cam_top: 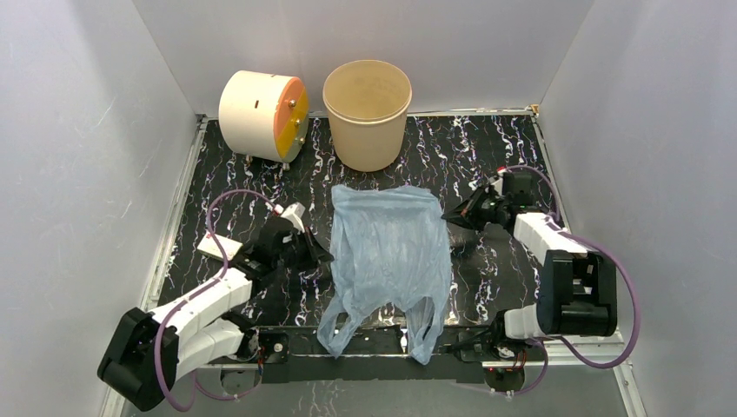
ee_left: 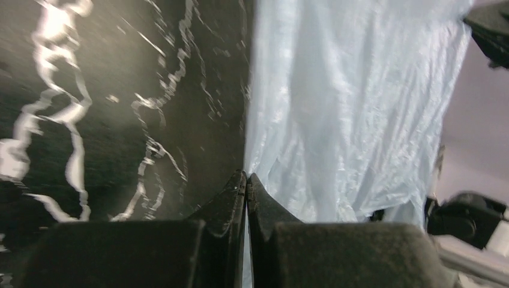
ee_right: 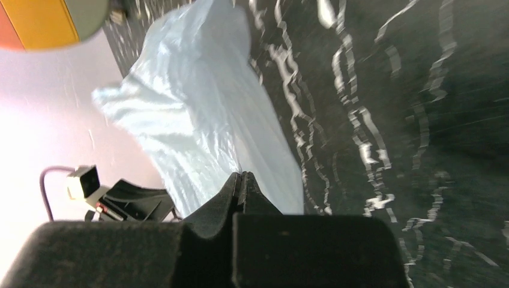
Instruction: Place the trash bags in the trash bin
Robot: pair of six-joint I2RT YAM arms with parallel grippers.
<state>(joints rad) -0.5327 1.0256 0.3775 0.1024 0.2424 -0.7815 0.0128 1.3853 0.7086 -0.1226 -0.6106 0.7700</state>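
Note:
The pale blue trash bag (cam_top: pixel 388 252) is spread out mid-table, its loop handles trailing over the near edge. The tan trash bin (cam_top: pixel 368 113) stands upright at the back centre, open and apart from the bag. My left gripper (cam_top: pixel 323 254) is at the bag's left edge. In the left wrist view it (ee_left: pixel 246 176) is shut, with a sliver of bag (ee_left: pixel 348 108) between the fingers. My right gripper (cam_top: pixel 448 217) is at the bag's right edge. In the right wrist view it (ee_right: pixel 241 174) is shut on the bag's (ee_right: pixel 204 120) edge.
A cream drum with an orange face (cam_top: pixel 261 115) lies on its side left of the bin and shows in the right wrist view (ee_right: pixel 42 21). A small white card box (cam_top: pixel 219 248) lies beside the left arm. White walls close in the black marbled table (cam_top: pixel 487 156).

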